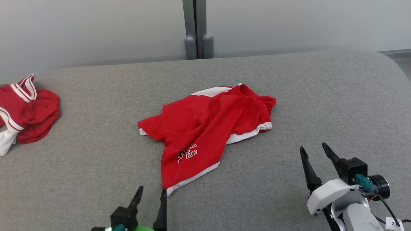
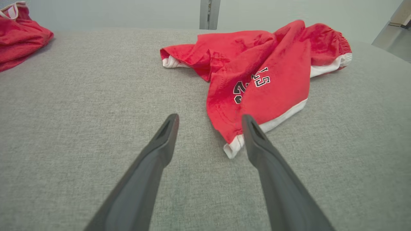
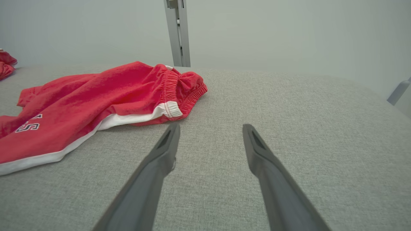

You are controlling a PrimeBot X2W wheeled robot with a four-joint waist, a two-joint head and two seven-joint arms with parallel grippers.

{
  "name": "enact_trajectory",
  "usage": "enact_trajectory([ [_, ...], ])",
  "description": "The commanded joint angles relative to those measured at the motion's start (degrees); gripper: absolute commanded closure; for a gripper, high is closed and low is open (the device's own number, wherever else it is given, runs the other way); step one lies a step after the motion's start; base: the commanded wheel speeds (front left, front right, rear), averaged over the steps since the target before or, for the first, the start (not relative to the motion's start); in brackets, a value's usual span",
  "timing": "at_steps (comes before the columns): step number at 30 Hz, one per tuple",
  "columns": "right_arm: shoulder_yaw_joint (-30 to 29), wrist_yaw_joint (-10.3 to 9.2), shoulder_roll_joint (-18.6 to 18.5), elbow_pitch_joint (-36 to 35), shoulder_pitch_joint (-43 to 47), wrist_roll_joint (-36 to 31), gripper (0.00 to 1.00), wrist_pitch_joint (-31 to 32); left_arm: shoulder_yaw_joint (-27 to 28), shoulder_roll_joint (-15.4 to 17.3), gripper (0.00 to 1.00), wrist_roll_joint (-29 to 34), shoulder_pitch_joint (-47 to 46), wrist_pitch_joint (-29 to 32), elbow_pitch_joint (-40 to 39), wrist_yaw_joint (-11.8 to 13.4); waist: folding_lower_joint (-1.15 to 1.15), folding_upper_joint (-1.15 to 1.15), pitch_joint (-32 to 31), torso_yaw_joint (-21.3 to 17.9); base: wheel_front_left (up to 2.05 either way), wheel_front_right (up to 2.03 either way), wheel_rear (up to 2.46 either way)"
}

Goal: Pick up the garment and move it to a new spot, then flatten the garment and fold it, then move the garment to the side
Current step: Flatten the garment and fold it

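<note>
— Jersey whereabouts first: where is the red jersey (image 1: 29, 112) lying?

— It is sitting bunched at the far left edge of the grey fabric-covered worktop (image 1: 321, 96). Its red-white striped trim is facing up and a white sleeve is trailing on its near side. It is lying well apart from both grippers.

— What is lying in the middle?

— Red shorts (image 1: 205, 122) with white trim are sprawling there. The elastic waistband is pointing far right, and black white-outlined lettering is showing on the near leg.

— How are the fingers standing?

— The left gripper (image 1: 152, 190) is hovering at the near edge, its fingers spreading wide and holding nothing. Its right fingertip is sitting just beside the near hem corner of the shorts, and I am not managing to tell whether it is touching. The right gripper (image 1: 313, 147) is hovering at the near right, apart from the shorts, its fingers likewise gaping wide and empty.

— Anything beyond the worktop?

— A grey post (image 1: 196, 29) is standing against the pale wall (image 1: 96, 29) on the far side.
</note>
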Motion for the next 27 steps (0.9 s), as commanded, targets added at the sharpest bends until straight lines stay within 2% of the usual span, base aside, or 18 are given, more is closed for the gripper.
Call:
enact_trajectory([
  [1,0.2,-0.06,-0.2,-0.2,-0.9,-0.1,0.0,-0.1,-1.2,0.2,0.0,-1.1,-1.1,0.1,1.5,-0.9,0.0,0.0,1.0,-0.4,0.0,0.0,0.0],
  [11,0.9,-0.06,-0.2,0.1,-3.2,-1.2,0.0,-0.1,-6.6,0.2,0.0,-6.5,-4.7,0.0,10.2,-3.1,0.0,0.0,3.8,-1.3,0.0,0.0,0.0],
  [23,2.1,-0.06,-0.2,0.3,-4.8,-0.9,0.0,-0.1,-7.2,0.2,0.0,-7.6,-6.9,0.0,8.6,-3.7,0.0,0.0,5.7,-1.4,0.0,0.0,0.0],
  [24,2.3,-0.06,-0.2,0.4,-5.0,-0.9,0.0,-0.1,-7.1,0.2,0.06,-7.7,-7.0,0.0,8.6,-3.7,0.0,0.0,5.8,-1.4,0.0,0.0,0.0],
  [25,2.4,-0.06,-0.2,0.4,-5.2,-0.8,0.0,-0.1,-6.9,0.2,0.25,-8.0,-7.0,0.0,8.7,-3.7,0.0,0.0,5.9,-1.4,0.0,0.0,0.0],
  [26,2.6,-0.06,-0.2,0.4,-5.5,-0.9,0.0,-0.1,-7.0,0.2,0.55,-8.1,-7.3,0.0,8.8,-3.8,0.0,0.0,6.0,-1.4,0.0,0.0,0.0],
  [27,2.7,-0.06,-0.2,0.3,-5.6,-1.0,0.0,-0.1,-7.1,0.2,0.6,-8.0,-7.6,0.0,8.8,-3.9,0.0,0.0,6.2,-1.4,0.0,0.0,0.0],
])
